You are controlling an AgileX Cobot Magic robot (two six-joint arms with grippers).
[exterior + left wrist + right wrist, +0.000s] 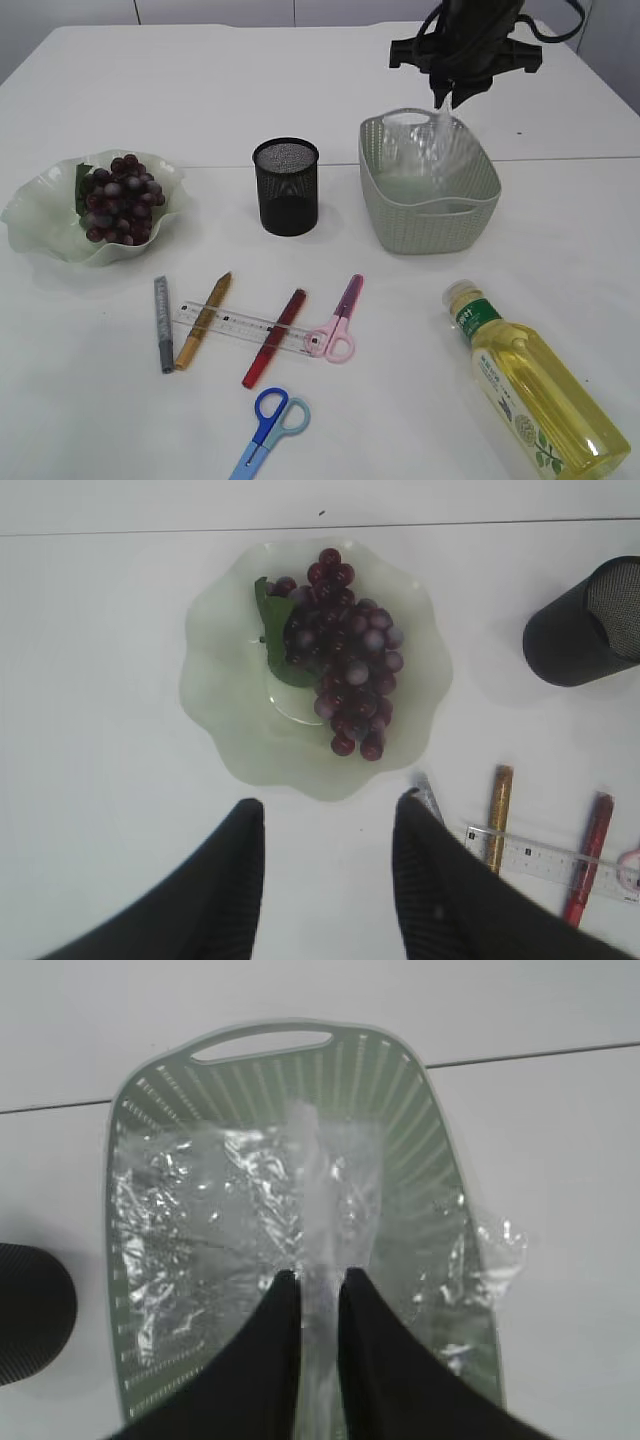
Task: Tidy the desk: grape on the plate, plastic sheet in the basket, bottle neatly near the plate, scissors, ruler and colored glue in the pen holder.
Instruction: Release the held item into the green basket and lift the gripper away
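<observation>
The grape bunch (121, 198) lies on the pale green plate (40, 215); both show in the left wrist view, the grape (345, 660) on the plate (225, 710). My left gripper (328, 815) is open and empty, just in front of the plate. My right gripper (447, 98) is opening to let go of the clear plastic sheet (440, 150), which hangs down into the grey-green basket (440, 222). In the right wrist view the gripper (320, 1278) is releasing the sheet (230, 1210) over the basket (150, 1100). The bottle (530, 385) lies at front right. The ruler (235, 324), pink scissors (338, 325), blue scissors (270, 425) and glue sticks (273, 337) lie in front of the black pen holder (286, 186).
A grey pen (162, 324) and a gold glue stick (203, 320) lie by the ruler. The table has a seam (570, 158) behind the basket. The pen holder stands between plate and basket.
</observation>
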